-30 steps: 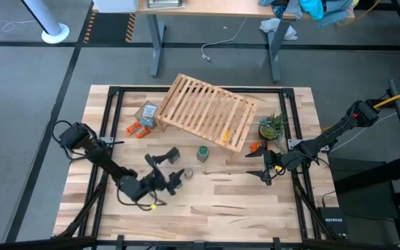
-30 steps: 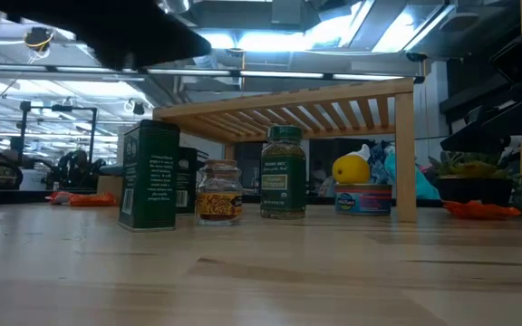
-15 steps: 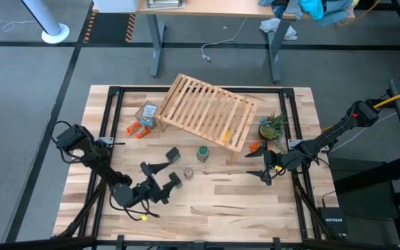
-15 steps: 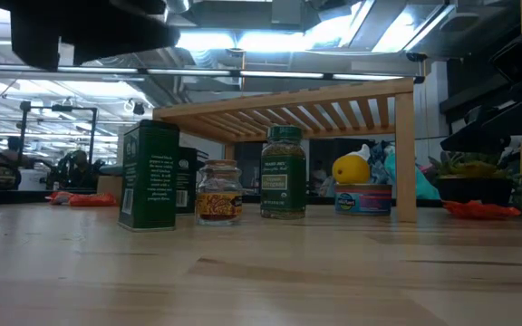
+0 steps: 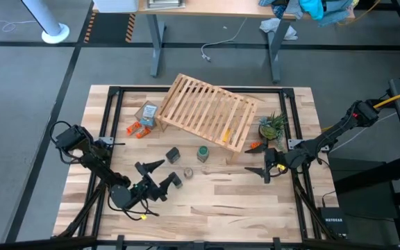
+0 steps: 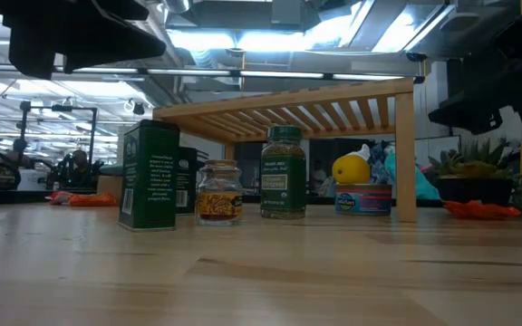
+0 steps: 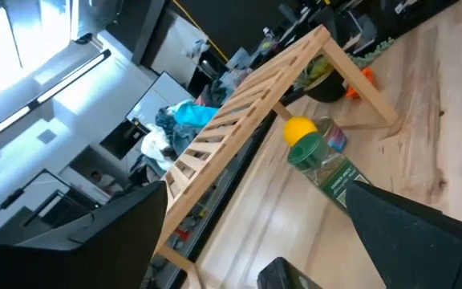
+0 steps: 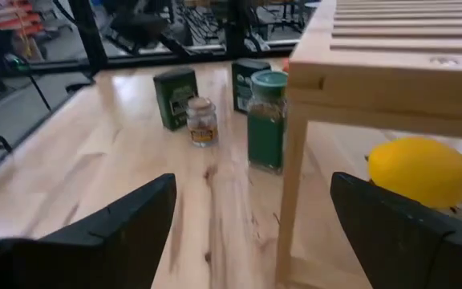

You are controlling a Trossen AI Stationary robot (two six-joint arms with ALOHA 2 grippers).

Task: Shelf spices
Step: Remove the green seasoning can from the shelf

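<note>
We saw four jars unshelved on the desk beside the rack; both grippers, left and right, were open, holding nothing.

You have bare table along the whole near edge, so either gripper passes freely there. Toward the far edge, the shelf blocks the middle, with the green jar and the lemon crowding its front opening.
</note>
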